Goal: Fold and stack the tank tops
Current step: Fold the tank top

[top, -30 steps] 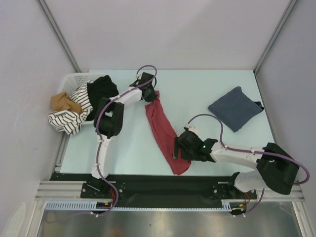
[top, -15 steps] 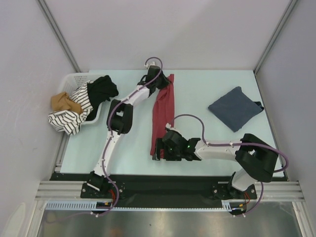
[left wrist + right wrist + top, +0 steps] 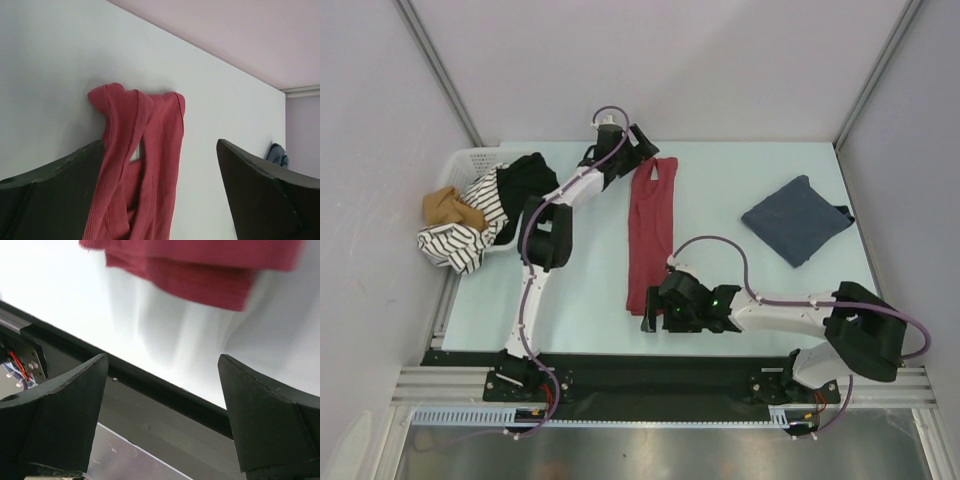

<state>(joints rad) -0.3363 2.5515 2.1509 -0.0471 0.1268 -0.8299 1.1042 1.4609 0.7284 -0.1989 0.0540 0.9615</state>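
Note:
The brick red tank top (image 3: 651, 235) lies stretched in a long strip down the middle of the table, straps at the far end. My left gripper (image 3: 642, 150) hangs open over that far end. In the left wrist view the red tank top (image 3: 135, 170) runs between the spread jaws of the left gripper (image 3: 160, 200), close to the left finger and unpinched. My right gripper (image 3: 654, 311) stands open at the near hem. In the right wrist view the hem of the red tank top (image 3: 200, 270) lies beyond the empty right gripper (image 3: 162, 415). The blue-grey tank top (image 3: 795, 220) sits folded at the right.
A white basket (image 3: 470, 158) at the far left holds a black garment (image 3: 525, 185), a striped cloth (image 3: 460, 240) and a tan cloth (image 3: 448, 207) spilling over its rim. A black rail (image 3: 620, 372) runs along the table's near edge, just under the right gripper.
The left gripper has opened and let go of the red top's far end. The top, slanted a second ago, now lies straight. The right gripper shifted left along the near hem.

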